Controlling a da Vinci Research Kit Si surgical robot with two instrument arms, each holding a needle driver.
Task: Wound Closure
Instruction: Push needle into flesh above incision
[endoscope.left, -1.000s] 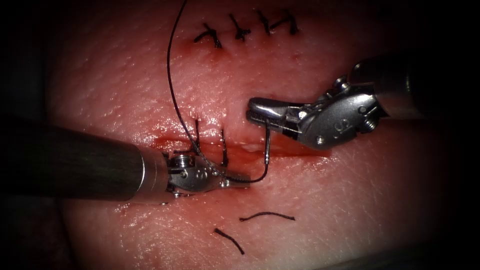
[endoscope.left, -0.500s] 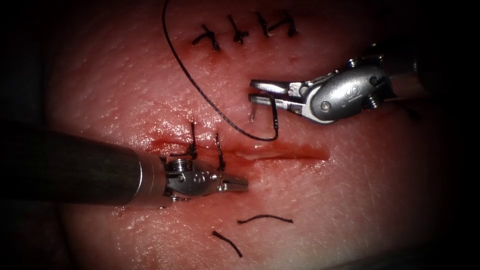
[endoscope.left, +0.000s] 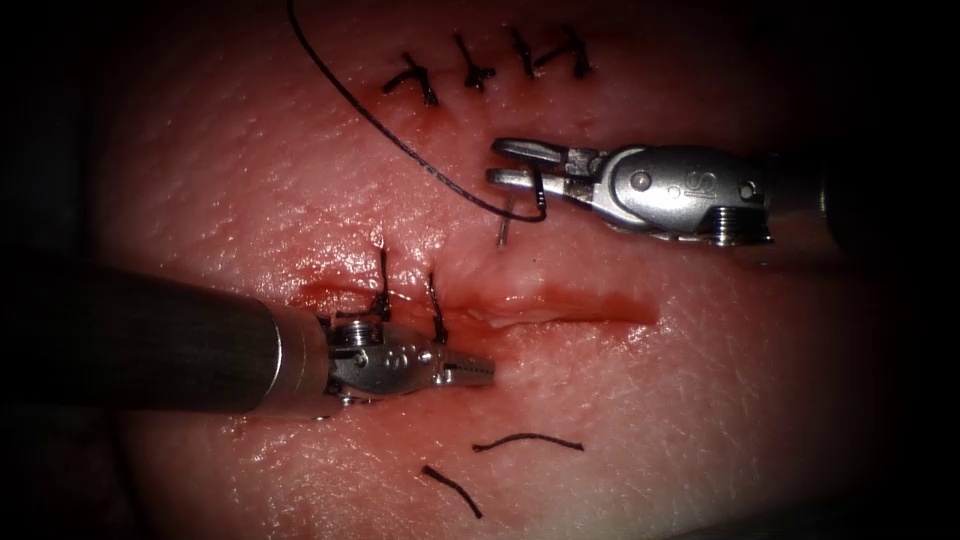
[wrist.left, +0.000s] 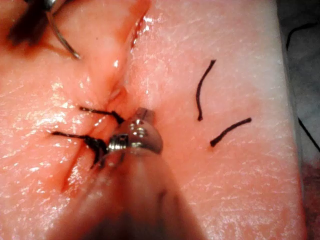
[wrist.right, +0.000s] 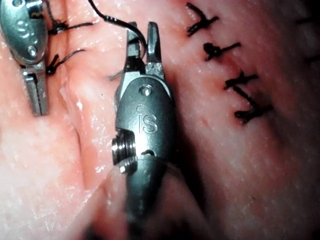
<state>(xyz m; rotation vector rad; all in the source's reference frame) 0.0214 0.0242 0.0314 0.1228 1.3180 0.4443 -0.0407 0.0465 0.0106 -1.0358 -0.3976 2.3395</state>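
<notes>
One needle (endoscope.left: 522, 205) out of tissue (endoscope.left: 700, 400), lifted toward 12 w/ thread (endoscope.left: 390, 140); right tool (endoscope.left: 518, 165) open, needle lying over its lower jaw; left tool (endoscope.left: 478, 372) closed, empty.

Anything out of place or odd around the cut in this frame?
Two cut ends of thread lie loose on the tissue below the cut. Otherwise orderly: the needle lies over the open right tool's lower jaw, clear of the tissue, thread trailing; the left tool holds nothing.
</notes>
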